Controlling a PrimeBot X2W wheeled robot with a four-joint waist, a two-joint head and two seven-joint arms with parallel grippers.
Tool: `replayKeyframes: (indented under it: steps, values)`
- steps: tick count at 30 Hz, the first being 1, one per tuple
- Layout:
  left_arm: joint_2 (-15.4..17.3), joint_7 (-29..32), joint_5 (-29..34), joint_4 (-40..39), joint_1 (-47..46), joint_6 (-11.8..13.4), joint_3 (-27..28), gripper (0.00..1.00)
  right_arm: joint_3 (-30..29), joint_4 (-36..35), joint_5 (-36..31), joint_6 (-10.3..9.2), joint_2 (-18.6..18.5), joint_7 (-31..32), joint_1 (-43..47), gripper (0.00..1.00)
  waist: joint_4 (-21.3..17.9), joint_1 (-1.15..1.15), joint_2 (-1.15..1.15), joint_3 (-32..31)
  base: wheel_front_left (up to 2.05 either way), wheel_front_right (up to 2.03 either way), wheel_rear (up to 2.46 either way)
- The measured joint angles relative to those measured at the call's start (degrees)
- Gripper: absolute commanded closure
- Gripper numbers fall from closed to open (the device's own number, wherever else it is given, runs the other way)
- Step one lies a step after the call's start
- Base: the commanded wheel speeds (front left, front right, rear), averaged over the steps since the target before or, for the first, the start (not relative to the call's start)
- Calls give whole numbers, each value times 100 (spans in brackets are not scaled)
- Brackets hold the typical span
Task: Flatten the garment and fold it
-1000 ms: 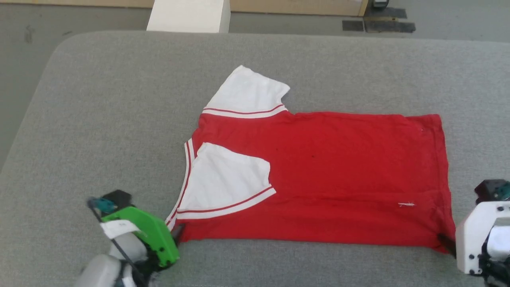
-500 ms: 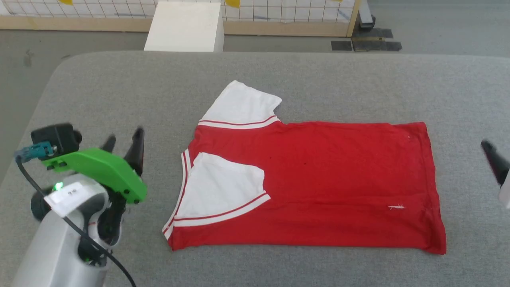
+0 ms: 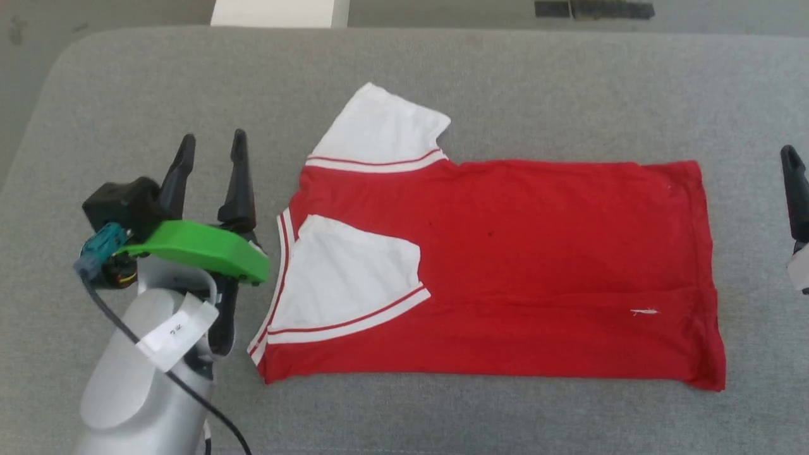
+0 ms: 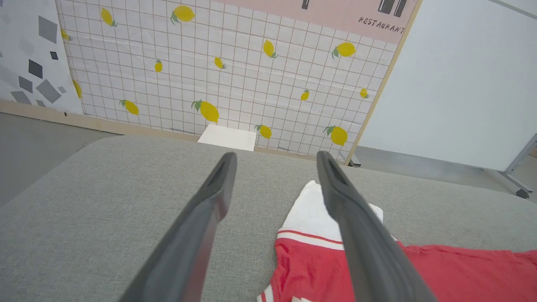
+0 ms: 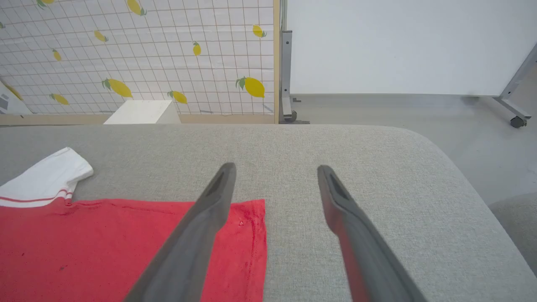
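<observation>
The garment (image 3: 537, 265) is a red T-shirt lying flat across the grey table (image 3: 505, 82), collar end to the left. Its far white sleeve (image 3: 379, 129) sticks out, and the near white sleeve (image 3: 347, 278) lies folded onto the red body. My left gripper (image 3: 213, 140) hovers open just left of the collar end, holding nothing. In the left wrist view the left gripper (image 4: 276, 156) points past the far sleeve (image 4: 310, 212). My right gripper (image 5: 275, 168) is open and empty beside the hem (image 5: 256, 235); one of its fingers (image 3: 795, 189) shows at the head view's right edge.
A white box (image 3: 278, 11) stands on the floor beyond the table's far edge. Behind the box is a lemon-patterned screen (image 4: 235, 75). A white panel on wheeled legs (image 5: 518, 121) stands further right. The table's rounded corners fall away at far left and far right.
Both grippers have lifted off the garment's near corners and drawn out to its two ends, fingers now pointing away from me. The head camera has shifted. The garment lies as before.
</observation>
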Motion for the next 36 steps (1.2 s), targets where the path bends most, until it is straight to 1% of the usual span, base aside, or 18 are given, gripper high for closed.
replayKeyframes:
  steps: [3,6,9,14,17,23,27,30,35,36]
  values:
    - [-97,-146,32,292,-230,-73,-48,0,63,112,49,0,-24,-197,-51,0,8,0,0,191,0,0,0]
    - [-149,-189,109,557,-511,-137,-111,0,143,163,105,0,-54,-310,-155,0,13,0,0,372,0,0,0]
    - [-216,-162,194,860,-958,-257,-231,0,213,194,127,0,-107,-358,-301,0,17,0,0,563,0,0,0]
    - [-348,167,245,1522,-2046,-459,-425,0,376,189,216,0,-205,-359,-575,0,12,0,0,909,0,0,0]
    - [-434,557,277,2014,-2782,-566,-546,0,493,163,259,0,-237,-353,-750,0,-13,1,0,1124,0,0,0]
    - [-544,1734,336,3059,-4203,-651,-808,0,700,109,310,0,-282,-344,-935,0,-151,1,0,1520,0,0,0]
    - [-637,2777,366,3680,-4836,-688,-1032,0,777,98,356,0,-271,-344,-966,0,-302,1,0,1707,0,0,0]
    - [-689,3685,410,4097,-5222,-692,-1248,0,804,92,397,0,-271,-352,-993,0,-429,0,0,1870,0,0,0]
    - [-681,4669,631,4500,-5552,-561,-1502,0,793,90,461,0,-277,-371,-1026,0,-592,1,0,2120,0,0,0]
    - [-676,4876,642,4586,-5571,-504,-1537,0,790,91,466,0,-275,-390,-1027,0,-625,1,0,2170,0,0,0]
